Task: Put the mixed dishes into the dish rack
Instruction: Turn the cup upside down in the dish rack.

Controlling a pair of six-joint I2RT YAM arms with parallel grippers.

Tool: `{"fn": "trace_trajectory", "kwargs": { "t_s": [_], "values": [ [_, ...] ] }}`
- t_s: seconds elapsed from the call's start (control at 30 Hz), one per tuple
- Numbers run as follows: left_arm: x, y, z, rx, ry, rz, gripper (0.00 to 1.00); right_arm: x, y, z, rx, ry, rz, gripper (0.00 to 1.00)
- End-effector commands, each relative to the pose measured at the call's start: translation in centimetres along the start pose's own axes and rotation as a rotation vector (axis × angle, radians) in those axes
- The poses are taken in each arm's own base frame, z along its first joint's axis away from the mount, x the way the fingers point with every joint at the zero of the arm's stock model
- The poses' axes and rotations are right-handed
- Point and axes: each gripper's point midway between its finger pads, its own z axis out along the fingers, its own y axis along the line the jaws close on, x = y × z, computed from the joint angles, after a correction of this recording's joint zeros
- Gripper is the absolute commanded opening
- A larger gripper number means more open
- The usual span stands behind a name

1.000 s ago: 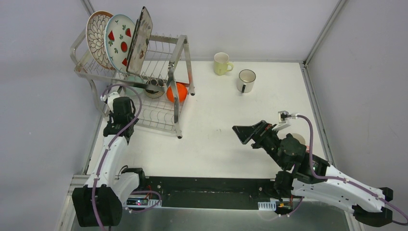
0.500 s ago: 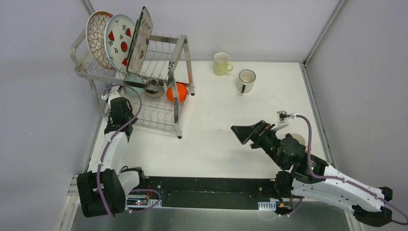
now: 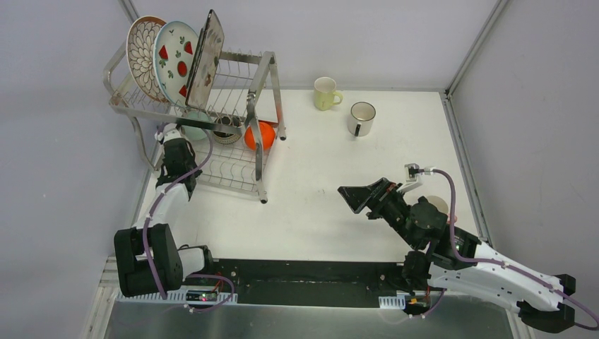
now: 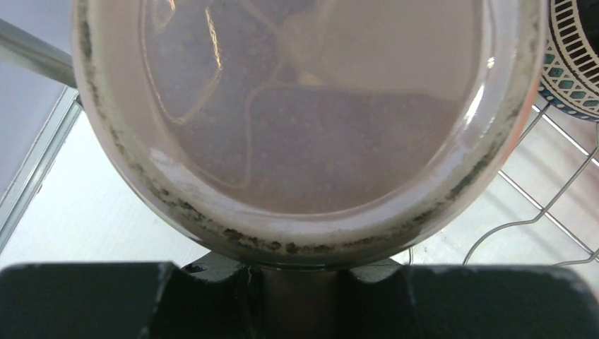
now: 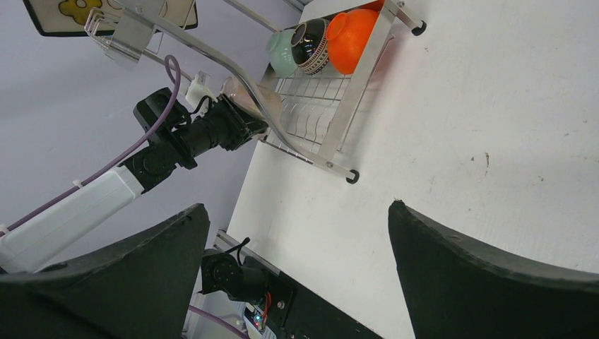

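Observation:
The silver dish rack (image 3: 265, 70) stands at the far left. Its upper tier holds the petal-pattern plate (image 3: 141, 53), the red-fruit plate (image 3: 176, 60) and the flowered square plate (image 3: 206, 56). Its lower tier holds the mint bowl (image 3: 198, 131), the dark patterned brown bowl (image 3: 226, 129) and the orange bowl (image 3: 260, 134). My left gripper (image 3: 173, 139) is at the left end of the lower tier, shut on a pale pink-lilac mug (image 4: 304, 106) with a speckled rim. The yellow mug (image 3: 325, 92) and white mug (image 3: 361, 118) stand at the far middle. My right gripper (image 3: 351, 199) is open and empty.
The rack's lower wires (image 4: 537, 212) and the patterned bowl (image 4: 572, 56) lie just right of the held mug. A pale round object (image 3: 443, 205) is mostly hidden behind my right arm. The side wall runs close along the rack's left.
My left gripper has moved away from me with the mug, further in under the rack's upper tier. My right gripper has barely shifted.

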Motion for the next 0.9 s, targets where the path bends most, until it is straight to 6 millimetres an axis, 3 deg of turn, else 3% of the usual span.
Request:
{"fn": "trace_trajectory", "kwargs": {
  "t_s": [0.0,0.23,0.37,0.73,0.8,0.87],
  "values": [
    [-7.7,-0.4,0.1,0.012,-0.226,-0.032,0.0,-0.5,0.9,0.0,-0.033,-0.015,0.011,1.0],
    [-8.0,-0.1,1.1,0.026,-0.205,-0.013,0.0,-0.8,0.7,0.0,-0.027,-0.031,-0.005,1.0],
    [-8.2,-0.5,1.3,0.048,-0.207,0.0,0.08,-1.0,0.7,0.0,-0.029,-0.039,-0.001,1.0],
    [-7.7,-1.2,2.5,0.097,-0.182,0.054,0.11,-0.9,0.9,-0.1,-0.04,-0.036,0.005,1.0],
    [-7.8,-0.9,2.8,0.08,-0.181,0.064,0.14,-0.8,1.0,0.0,-0.042,-0.031,0.005,1.0],
    [-7.9,-0.9,3.0,0.074,-0.172,0.077,0.23,-0.8,1.1,0.0,-0.043,-0.029,0.007,1.0]
  ]
}}
